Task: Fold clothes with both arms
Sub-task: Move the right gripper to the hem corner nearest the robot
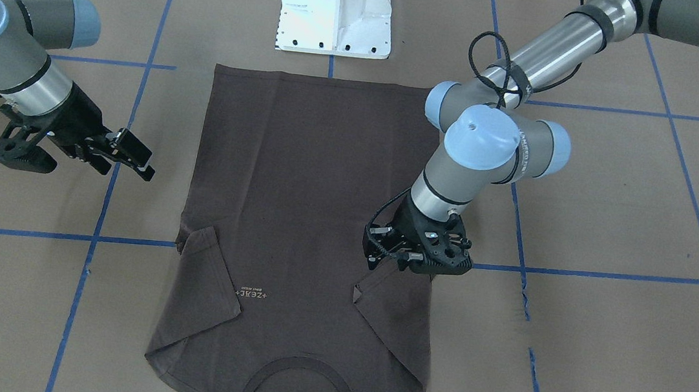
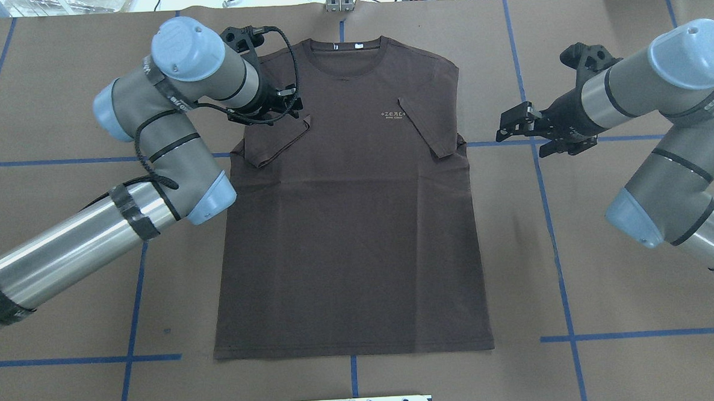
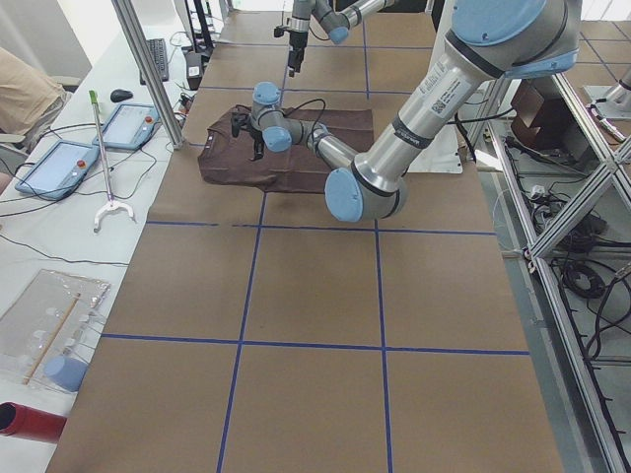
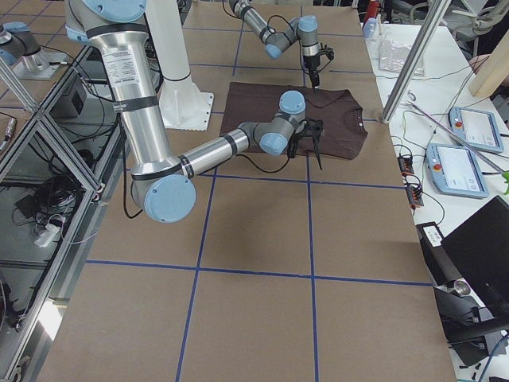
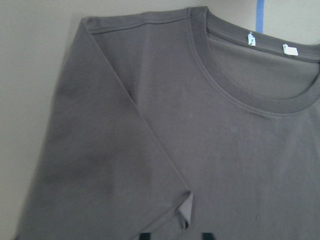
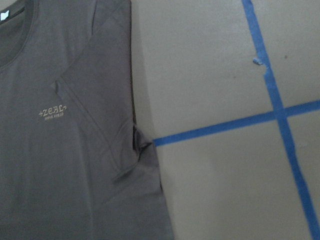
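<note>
Brown paper-covered table (image 2: 39, 88), blue tape lines (image 2: 550, 216) crossing it in a grid. The white base (image 1: 335, 19) is sitting just past the shirt's hem. Two tablets (image 3: 59, 168) are lying on the side bench, well apart from the work. In the overhead view the left arm's elbow (image 2: 206, 195) is hanging over the shirt's edge and hiding a strip of it.

The brown T-shirt (image 2: 346, 225) is lying flat, front up, mid-table, with its collar away from the robot. Both sleeves are lying folded inward onto the chest: the left sleeve (image 2: 273, 141) and the right sleeve (image 2: 429, 128).

The pale chest lettering (image 6: 52, 110) is reading "+ZEAL+"; the smaller line beneath is too fine to read. Two small white neck tags (image 5: 251, 39) are showing inside the collar, print unreadable.

The left gripper (image 2: 286, 107) is hovering just over the folded left sleeve, fingers spread, the sleeve's corner lying flat below the tips, nothing pinched. The right gripper (image 2: 506, 127) is hanging beside the shirt's right edge, over bare table, fingers apart, holding nothing.
</note>
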You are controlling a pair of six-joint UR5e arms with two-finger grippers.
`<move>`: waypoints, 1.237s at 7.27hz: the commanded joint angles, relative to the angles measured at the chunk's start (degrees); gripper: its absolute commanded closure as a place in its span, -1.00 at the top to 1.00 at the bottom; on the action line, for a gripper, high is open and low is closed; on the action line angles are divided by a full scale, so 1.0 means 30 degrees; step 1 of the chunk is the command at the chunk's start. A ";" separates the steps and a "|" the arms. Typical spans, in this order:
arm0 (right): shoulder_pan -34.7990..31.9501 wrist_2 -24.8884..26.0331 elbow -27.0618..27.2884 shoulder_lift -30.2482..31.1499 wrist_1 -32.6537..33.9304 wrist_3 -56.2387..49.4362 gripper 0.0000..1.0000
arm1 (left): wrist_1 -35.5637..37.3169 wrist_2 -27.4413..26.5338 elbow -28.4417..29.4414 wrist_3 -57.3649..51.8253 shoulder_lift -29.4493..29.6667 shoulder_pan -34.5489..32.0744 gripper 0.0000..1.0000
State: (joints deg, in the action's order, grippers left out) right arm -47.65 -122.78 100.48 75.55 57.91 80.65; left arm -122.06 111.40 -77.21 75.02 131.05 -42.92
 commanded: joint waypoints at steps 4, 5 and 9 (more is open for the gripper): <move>1.0916 1.0156 0.7744 0.1478 0.8588 0.9774 0.83 | 0.0023 0.0073 -0.5465 0.0365 -0.4778 0.0595 0.71; 1.2410 1.2195 0.7785 0.1594 0.8905 1.1593 0.73 | 0.0052 0.0043 -0.5494 0.0395 -0.4836 0.0595 0.71; 1.4416 1.3241 0.7466 0.3295 0.8850 1.4277 0.67 | 0.0023 0.0570 -0.5815 0.0774 -0.4836 0.0624 0.75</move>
State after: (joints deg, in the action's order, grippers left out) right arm -5.49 -83.55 123.43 84.92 84.55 122.54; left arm -121.96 112.65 -94.28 76.81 116.57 -41.06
